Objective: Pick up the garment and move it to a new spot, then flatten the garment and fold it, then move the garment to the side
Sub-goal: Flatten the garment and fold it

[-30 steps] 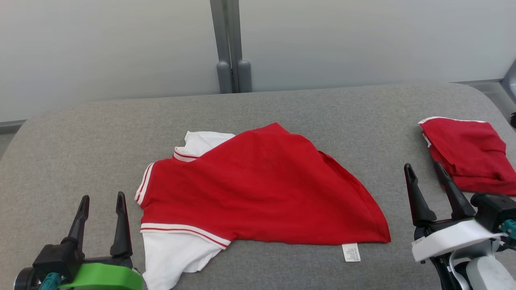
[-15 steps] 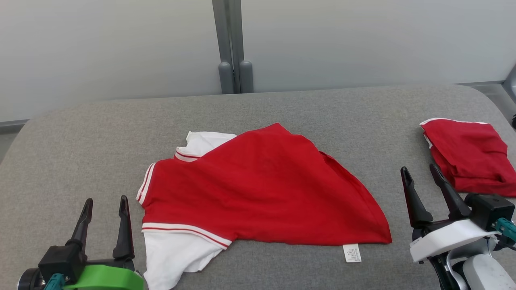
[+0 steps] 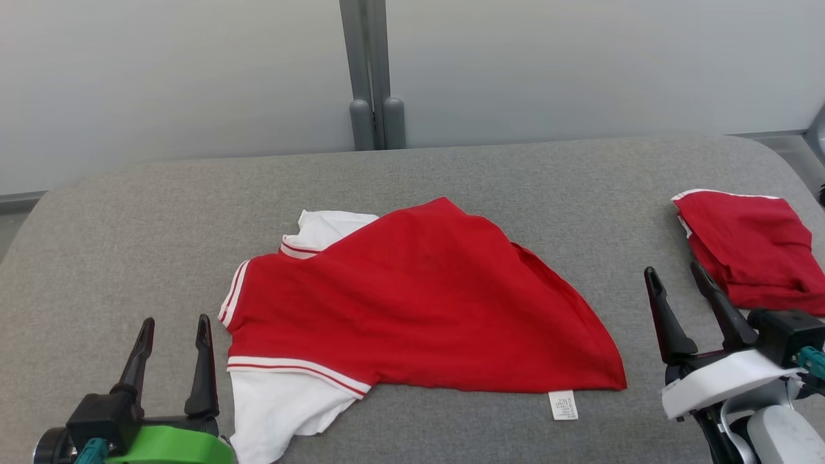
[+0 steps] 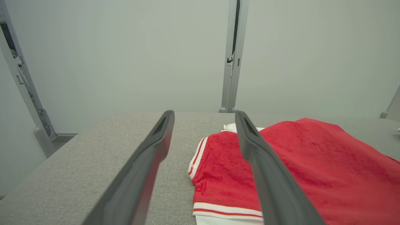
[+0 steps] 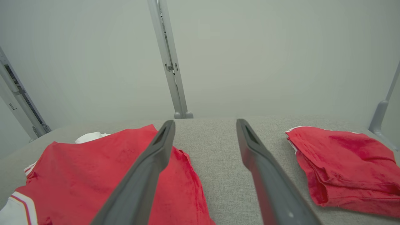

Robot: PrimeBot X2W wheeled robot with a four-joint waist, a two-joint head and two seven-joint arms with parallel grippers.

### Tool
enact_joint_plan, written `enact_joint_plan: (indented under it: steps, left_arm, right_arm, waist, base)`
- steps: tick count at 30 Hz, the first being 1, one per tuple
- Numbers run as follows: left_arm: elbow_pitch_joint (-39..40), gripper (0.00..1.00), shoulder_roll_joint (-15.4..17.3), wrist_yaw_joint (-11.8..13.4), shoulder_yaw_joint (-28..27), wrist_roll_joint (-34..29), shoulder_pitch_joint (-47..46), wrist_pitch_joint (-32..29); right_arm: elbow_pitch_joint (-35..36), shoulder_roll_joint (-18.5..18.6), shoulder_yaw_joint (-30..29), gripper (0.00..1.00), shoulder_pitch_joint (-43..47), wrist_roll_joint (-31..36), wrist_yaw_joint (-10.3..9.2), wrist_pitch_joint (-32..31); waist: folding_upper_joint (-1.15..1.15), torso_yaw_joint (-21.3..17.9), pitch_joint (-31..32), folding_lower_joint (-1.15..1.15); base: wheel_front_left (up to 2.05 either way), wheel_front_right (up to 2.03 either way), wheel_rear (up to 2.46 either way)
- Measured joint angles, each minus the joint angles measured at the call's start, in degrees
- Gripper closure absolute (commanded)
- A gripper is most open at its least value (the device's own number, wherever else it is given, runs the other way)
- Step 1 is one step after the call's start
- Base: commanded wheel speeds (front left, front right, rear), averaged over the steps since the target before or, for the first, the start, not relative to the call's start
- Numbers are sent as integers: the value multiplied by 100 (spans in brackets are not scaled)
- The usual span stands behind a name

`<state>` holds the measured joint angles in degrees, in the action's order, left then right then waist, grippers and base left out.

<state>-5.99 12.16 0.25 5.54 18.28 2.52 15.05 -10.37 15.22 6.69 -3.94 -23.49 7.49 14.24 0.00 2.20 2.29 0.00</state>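
Garment [image 3: 419, 303]: long axis left–right, collar [image 3: 325, 229] seemingly leftward — left end effector [image 3: 177, 319] and right end effector [image 3: 673, 268] spread, empty.

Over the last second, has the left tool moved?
Yes, slightly: the left tool has edged rightward and a little down, closer to the red shirt.

The left claw [image 3: 176, 322] sits at the near left, its dark fingers pointing away and spread wide. The right claw [image 3: 673, 270], near right, is equally spread, its fingers leaning slightly left.
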Motion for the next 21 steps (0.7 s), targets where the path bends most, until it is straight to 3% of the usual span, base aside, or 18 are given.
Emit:
enact_joint_plan:
  steps: [3, 11, 16, 21]
  left_arm:
    - [-149, 0, 11, -137, 46, 155, 33, -326]
    - [-136, 0, 257, -264, 245, 788, 358, -2595]
    - [-123, 0, 309, -271, 337, 1057, 374, -3321]
    - [-461, 0, 290, -388, 477, 1155, 138, -3531]
  right_arm:
    - [3, 60, -137, 0, 9, -26, 0, -236]
    - [-326, 231, -5, 0, 300, -516, 0, -2466]
    - [-423, 40, -56, 0, 282, -615, -1, -3063]
    - [-587, -125, -85, 0, 19, -506, 0, -3181]
  waist:
    - [0, 4, -9, 0]
    - [0, 48, -115, 0]
    - [0, 94, -296, 0]
    - [0, 137, -553, 0]
  base:
    - [0, 0, 0]
    - [0, 0, 0]
    - [0, 0, 0]
    - [0, 0, 0]
